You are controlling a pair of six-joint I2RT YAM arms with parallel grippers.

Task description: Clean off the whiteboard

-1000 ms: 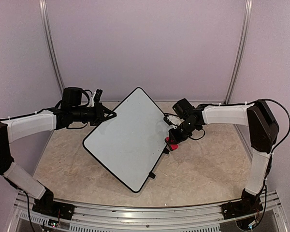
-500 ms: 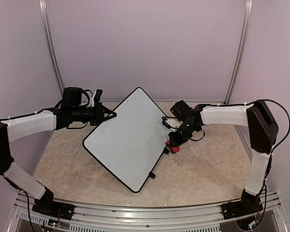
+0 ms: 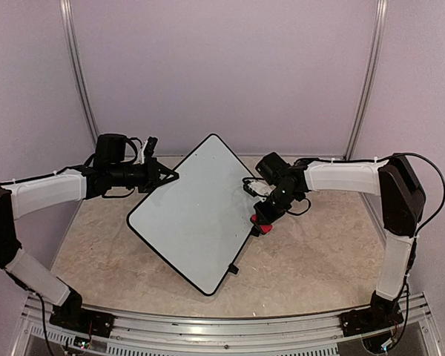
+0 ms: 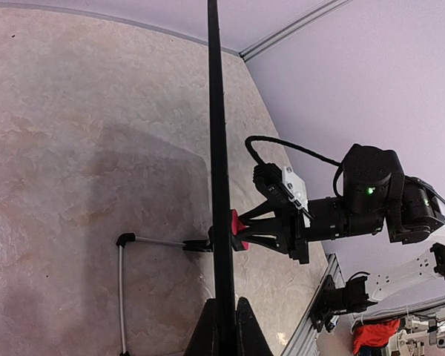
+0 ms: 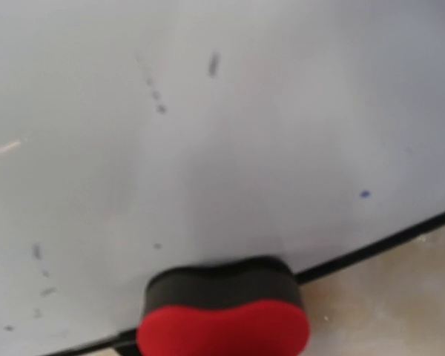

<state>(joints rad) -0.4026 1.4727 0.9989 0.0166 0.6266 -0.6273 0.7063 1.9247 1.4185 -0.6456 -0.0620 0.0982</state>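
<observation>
the whiteboard [image 3: 196, 215] stands tilted in the middle of the table [image 3: 319, 259], with only a few tiny dark specks [image 5: 213, 64] on it. the left fingers [image 3: 165, 178] pinch its rim at 10 o'clock, and the right fingers [image 3: 265, 213] pinch the red eraser [image 3: 258, 223] against its edge at 3 o'clock. i think the left should hold firm while the eraser presses flat and rubs inward over the specks.

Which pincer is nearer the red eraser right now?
Right. The right pincer grips the red eraser at the right edge of the whiteboard; the left pincer clamps the opposite edge.
</observation>
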